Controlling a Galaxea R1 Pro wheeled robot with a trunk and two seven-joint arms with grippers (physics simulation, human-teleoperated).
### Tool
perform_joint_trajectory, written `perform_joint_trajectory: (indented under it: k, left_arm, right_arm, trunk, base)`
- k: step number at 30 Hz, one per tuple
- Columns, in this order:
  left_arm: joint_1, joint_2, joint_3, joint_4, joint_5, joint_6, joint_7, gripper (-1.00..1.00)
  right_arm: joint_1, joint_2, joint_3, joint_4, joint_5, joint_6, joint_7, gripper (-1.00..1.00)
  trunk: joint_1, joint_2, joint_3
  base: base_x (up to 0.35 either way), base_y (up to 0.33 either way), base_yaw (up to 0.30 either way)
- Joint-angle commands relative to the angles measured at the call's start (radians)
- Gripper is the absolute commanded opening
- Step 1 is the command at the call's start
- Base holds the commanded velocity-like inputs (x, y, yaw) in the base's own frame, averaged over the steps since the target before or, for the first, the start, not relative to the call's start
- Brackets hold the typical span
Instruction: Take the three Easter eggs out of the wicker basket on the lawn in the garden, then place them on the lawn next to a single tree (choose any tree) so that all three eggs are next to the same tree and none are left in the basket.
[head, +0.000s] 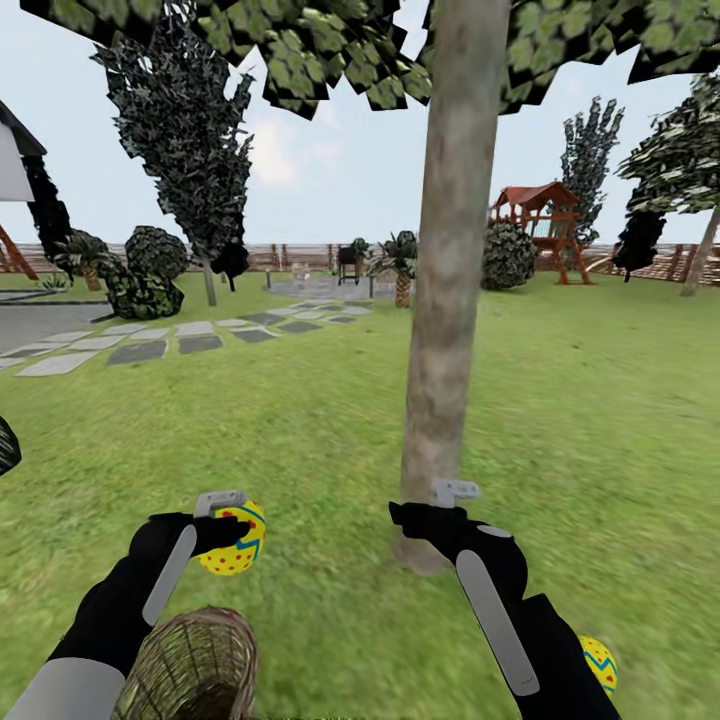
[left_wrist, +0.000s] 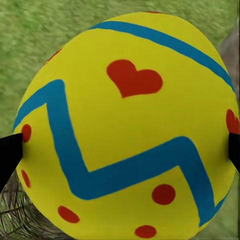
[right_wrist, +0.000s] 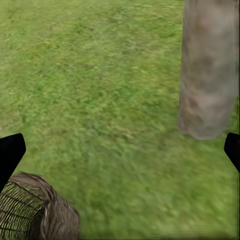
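Pinching smooth dotted egg (left_wrist: 125, 130): left end effector (head: 228, 528); right end effector (right_wrist: 120, 150) spread over mottled lawn (right_wrist: 100, 75).

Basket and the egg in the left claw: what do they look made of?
Basket: woven wicker, matte brown, with visible strand weave. Egg: smooth, hard-looking yellow shell, painted with a blue zigzag and red dots; plastic or painted, can't tell. The left claw grips it.

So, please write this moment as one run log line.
left pincer: holds egg | right pincer: open, by tree | basket: below left arm
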Motion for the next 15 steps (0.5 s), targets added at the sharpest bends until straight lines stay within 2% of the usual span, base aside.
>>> perform_joint_trajectory:
  k: [1,15]
  left_arm:
    - [-0.001,0.001,-0.003,-0.001,0.010,0.002,0.010,-1.00]
    - [-0.001,0.000,-0.004,0.000,0.009,-0.002,0.011,-1.00]
  right_arm:
    - [-0.001,0.000,0.001,-0.001,-0.010,0.002,-0.010,1.00]
    - [0.000,0.000,0.001,-0.001,-0.010,0.002,-0.010,1.00]
  trunk:
    - [0.000,-0.001,0.000]
    - [0.000,-0.001,0.020]
  base:
    - [-0.234,-0.153,-0.179]
    - [-0.252,-0.201,-0.187]
